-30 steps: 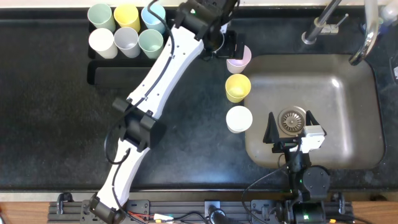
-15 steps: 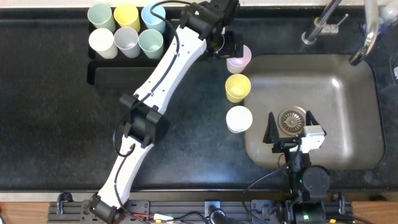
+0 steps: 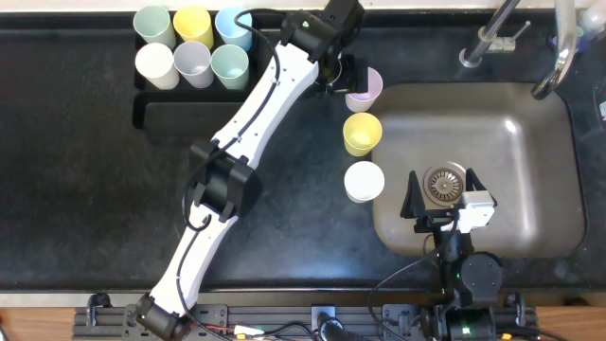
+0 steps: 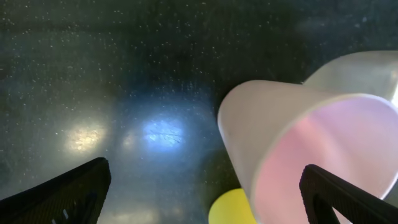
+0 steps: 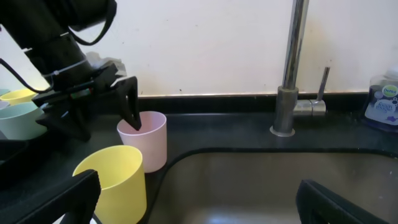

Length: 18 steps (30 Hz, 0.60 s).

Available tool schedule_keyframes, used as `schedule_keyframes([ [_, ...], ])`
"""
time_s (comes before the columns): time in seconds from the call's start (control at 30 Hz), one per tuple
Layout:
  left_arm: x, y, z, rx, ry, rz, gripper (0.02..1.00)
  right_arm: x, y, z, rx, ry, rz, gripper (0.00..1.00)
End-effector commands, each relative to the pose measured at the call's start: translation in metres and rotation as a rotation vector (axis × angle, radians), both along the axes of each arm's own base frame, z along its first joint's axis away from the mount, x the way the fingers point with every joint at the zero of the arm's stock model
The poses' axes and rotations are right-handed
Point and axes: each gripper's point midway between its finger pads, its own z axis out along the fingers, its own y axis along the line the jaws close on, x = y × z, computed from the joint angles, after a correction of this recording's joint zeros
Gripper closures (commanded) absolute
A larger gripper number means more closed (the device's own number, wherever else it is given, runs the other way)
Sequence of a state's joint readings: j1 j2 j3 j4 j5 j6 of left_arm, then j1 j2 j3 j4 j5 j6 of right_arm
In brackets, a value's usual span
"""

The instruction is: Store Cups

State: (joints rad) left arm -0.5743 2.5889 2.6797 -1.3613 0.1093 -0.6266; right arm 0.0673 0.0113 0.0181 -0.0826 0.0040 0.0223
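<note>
While the left arm [image 3: 260, 109] stretches diagonally across the dark countertop [image 3: 76, 189], its left gripper [image 3: 343, 76] sits at the pink cup [image 3: 364, 87], fingers spread wide & gripping nothing. In the left wrist view one finger is over the pink cup's mouth, w/ only the cup's near wall btw the 2 fingers. In the right wrist view 1 fingertip overlaps the cup's rim, but can't tell if it touches.

Cup count: 9 total.

3 stand mouth-up in a column on the counter, along the left edge of the sink [image 3: 511, 227]. The pink cup is farthest from the arm bases, the yellow cup [image 3: 362, 133] is just beside it, and the white cup [image 3: 364, 180] is nearest the bases.

The other 6 sit in the black rack [image 3: 180, 112] at the counter's far left, 2 rows of 3:
- Back row: pale green cup [image 3: 153, 21], yellow racked cup [image 3: 192, 21], light blue cup [image 3: 232, 21].
- Front row: white racked cup [image 3: 154, 63], grey cup [image 3: 193, 62], mint cup [image 3: 229, 64].

The right gripper [image 3: 440, 194] hangs over the sink nr the drain [image 3: 443, 180], fingers wide apart, holding nothing. 1 faucet [image 3: 492, 38] stands behind the sink, w/ 1 soap bottle [image 5: 380, 99] off to its side.
</note>
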Motion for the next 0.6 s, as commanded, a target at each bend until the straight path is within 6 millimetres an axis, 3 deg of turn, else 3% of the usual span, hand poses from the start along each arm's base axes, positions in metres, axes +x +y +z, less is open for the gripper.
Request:
schedule_keyframes([
  [0.03,0.007,0.004,0.002,0.016,-0.029,0.024,0.018,0.000,0.002,-0.004,-0.003,0.000,0.009,0.005],
  [0.3,0.006,0.006,-0.004,0.027,-0.011,0.036,0.018,0.000,0.002,-0.004,-0.003,0.000,0.010,0.005],
  [0.33,0.005,0.006,-0.006,0.031,-0.006,0.041,0.066,0.000,0.002,-0.004,-0.003,0.000,0.010,0.005],
  [0.37,0.006,0.008,-0.007,0.037,-0.007,0.048,0.378,0.000,0.002,-0.004,-0.003,0.000,0.009,0.003],
  [0.4,0.007,0.008,-0.007,0.041,-0.012,0.050,0.807,0.000,0.002,-0.004,-0.003,0.000,0.010,0.005],
  [0.43,0.008,0.009,-0.007,0.044,-0.020,0.052,0.982,0.000,0.002,-0.004,-0.003,0.000,0.010,0.005],
  [0.6,0.017,0.008,0.001,0.025,-0.053,0.060,0.982,0.000,0.002,-0.004,-0.003,0.000,0.009,0.007],
])
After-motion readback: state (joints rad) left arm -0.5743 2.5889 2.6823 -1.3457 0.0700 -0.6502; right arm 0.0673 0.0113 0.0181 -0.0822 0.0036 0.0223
